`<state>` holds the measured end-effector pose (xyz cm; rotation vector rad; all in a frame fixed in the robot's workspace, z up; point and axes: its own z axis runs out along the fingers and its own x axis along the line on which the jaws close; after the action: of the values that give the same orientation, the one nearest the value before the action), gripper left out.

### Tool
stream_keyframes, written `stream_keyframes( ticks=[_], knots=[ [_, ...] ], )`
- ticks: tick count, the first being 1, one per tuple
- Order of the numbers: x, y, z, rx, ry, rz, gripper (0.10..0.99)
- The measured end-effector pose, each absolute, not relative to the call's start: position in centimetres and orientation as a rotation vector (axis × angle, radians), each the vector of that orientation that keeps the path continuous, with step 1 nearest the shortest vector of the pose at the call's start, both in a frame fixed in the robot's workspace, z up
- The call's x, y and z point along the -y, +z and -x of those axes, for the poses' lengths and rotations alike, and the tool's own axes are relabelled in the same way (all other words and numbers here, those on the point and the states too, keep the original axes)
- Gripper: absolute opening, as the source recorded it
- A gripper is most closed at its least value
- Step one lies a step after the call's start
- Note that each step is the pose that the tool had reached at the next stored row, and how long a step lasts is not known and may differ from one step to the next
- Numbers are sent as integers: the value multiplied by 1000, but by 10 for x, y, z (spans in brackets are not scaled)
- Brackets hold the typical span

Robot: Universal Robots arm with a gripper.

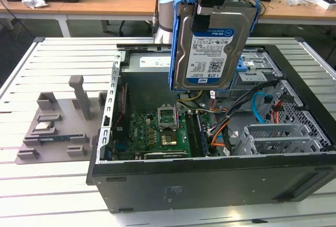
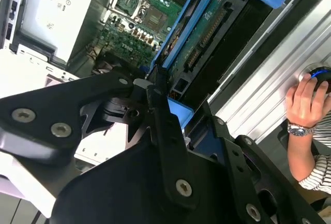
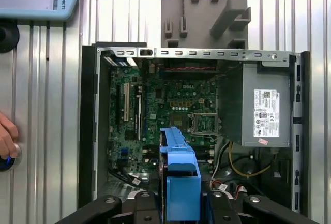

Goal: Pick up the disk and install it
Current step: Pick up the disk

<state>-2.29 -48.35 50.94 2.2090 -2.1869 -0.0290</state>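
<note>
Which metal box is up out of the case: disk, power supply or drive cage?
The disk, blue-bracketed, held by the gripper above the case; the power supply and drive cage sit inside.

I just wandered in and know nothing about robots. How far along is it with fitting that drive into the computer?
Done: the pick-up. The tool grips the silver metal hard drive in its blue plastic bracket, held in the air. In hand: it hangs above the open black computer case, over the green motherboard. Left: the install; the drive sits in no bay yet.
</note>
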Motion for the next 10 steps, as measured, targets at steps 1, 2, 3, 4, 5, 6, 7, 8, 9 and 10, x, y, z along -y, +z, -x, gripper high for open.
stream_keyframes(
  ticks=[1, 2, 3, 4, 5, 6, 7, 8, 9, 10],
  knots=[
    [487, 509, 23, 2187, -29, -2209, 369],
    [489, 509, 23, 2187, -29, -2209, 369],
    [491, 509, 23, 2187, -29, -2209, 369],
    [493, 509, 23, 2187, -29, -2209, 369],
    [495, 509, 23, 2187, -29, -2209, 369],
    [498, 509, 23, 2187, -29, -2209, 369],
    [502, 509, 23, 2187, -29, -2209, 369],
    [504, 509, 23, 2187, -29, -2209, 369],
    [506, 509, 23, 2187, -29, -2209, 369],
    [508, 509, 23, 2187, -29, -2209, 369]
  ],
)
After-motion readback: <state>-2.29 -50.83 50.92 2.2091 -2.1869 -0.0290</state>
